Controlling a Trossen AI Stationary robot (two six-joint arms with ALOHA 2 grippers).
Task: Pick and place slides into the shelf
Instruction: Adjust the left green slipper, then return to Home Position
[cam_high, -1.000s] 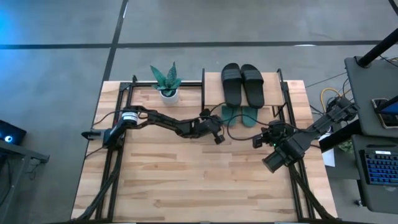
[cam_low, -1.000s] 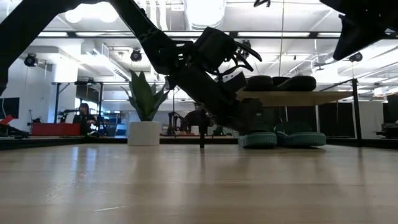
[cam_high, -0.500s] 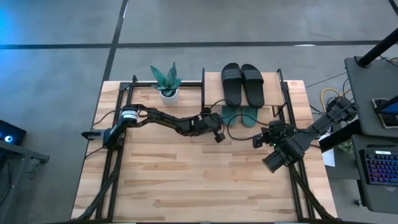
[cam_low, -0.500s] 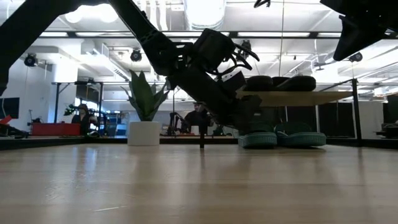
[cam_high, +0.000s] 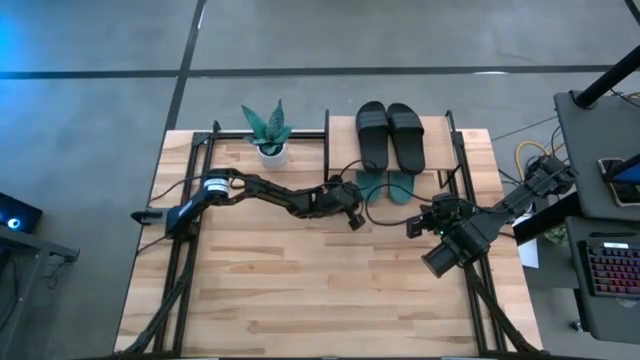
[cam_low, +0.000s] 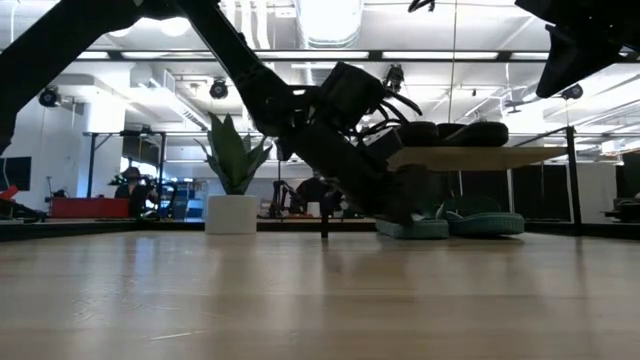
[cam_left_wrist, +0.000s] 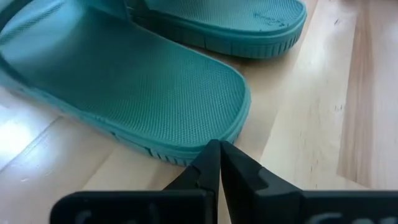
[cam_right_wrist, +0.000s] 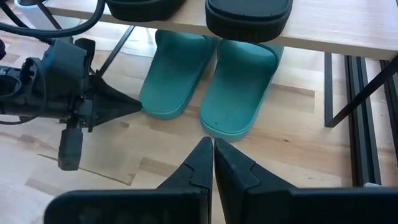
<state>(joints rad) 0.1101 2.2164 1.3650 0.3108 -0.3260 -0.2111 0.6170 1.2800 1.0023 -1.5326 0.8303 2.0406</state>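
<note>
teal slides (cam_high: 385, 185): on worktop under shelf (cam_high: 440, 130), heels outward, long axis front-back | left gripper (cam_left_wrist: 219, 163): fingers together, tips at heel of nearer teal slide (cam_left_wrist: 124, 87), push inward likely | right gripper (cam_right_wrist: 210, 163): fingers together, higher up, waiting | black slides (cam_high: 390, 135): on top board

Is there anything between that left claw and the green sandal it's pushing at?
Nothing visible. The left claw, shut, has its tip right at the heel edge of the green sandal, with only bare table around it.
</note>
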